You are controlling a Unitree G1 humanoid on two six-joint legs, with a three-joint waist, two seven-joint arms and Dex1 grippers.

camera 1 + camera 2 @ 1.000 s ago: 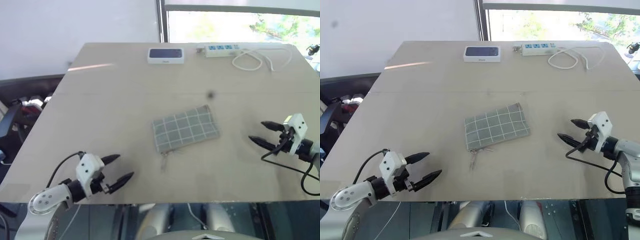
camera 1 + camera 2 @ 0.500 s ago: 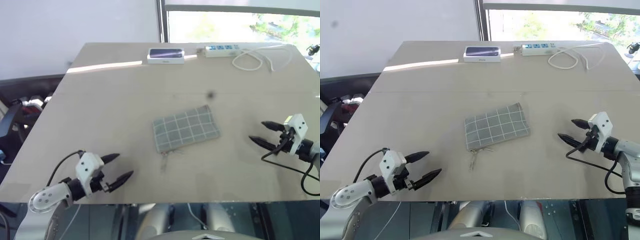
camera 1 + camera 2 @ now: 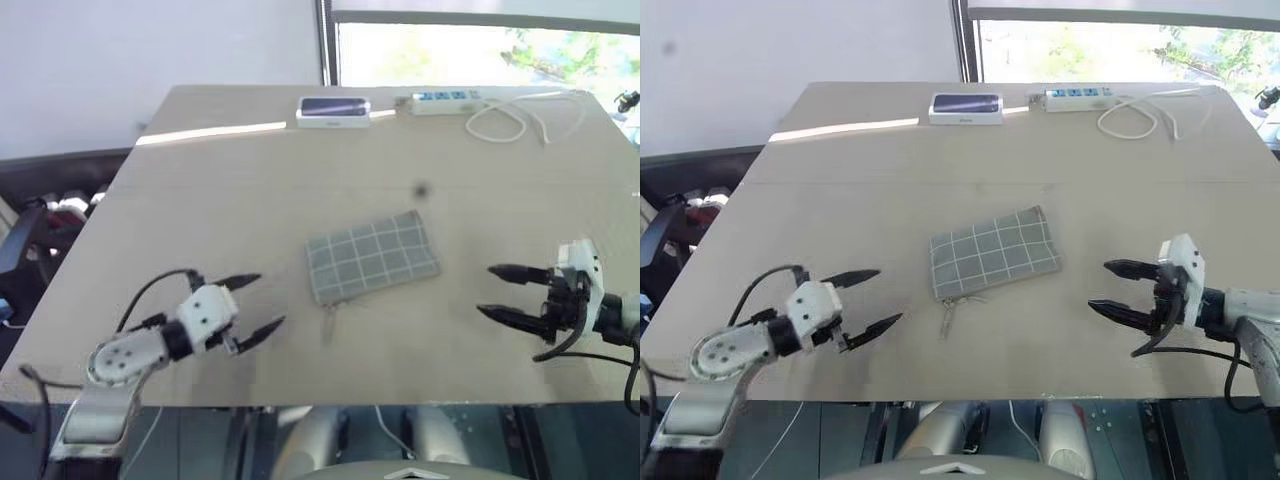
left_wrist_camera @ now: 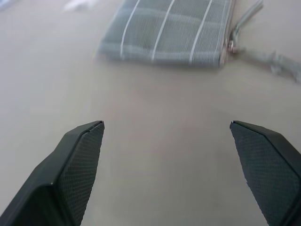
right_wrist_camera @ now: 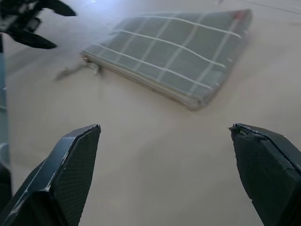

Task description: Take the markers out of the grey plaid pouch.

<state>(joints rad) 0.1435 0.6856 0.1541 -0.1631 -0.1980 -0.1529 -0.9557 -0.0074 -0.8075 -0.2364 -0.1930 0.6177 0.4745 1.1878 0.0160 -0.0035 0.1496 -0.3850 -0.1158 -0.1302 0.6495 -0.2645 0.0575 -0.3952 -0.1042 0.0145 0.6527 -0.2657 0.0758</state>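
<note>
Moved: I brought both arms inward toward pouch [image 3: 371, 257] | left gripper [image 3: 253, 306] and right gripper [image 3: 500, 292] spread, empty | pouch mid-table, closed, markers unseen | approach only.

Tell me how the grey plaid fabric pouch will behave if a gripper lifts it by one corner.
The flat grey plaid fabric pouch looks soft and thin, so it would probably droop rather than stay stiff. It lies flat on the beige table, so rolling seems unlikely. The loose zipper pull cord would likely dangle.

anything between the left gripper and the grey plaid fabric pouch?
Nothing: bare tabletop between the open left gripper and the grey plaid fabric pouch, per the left wrist view.
</note>
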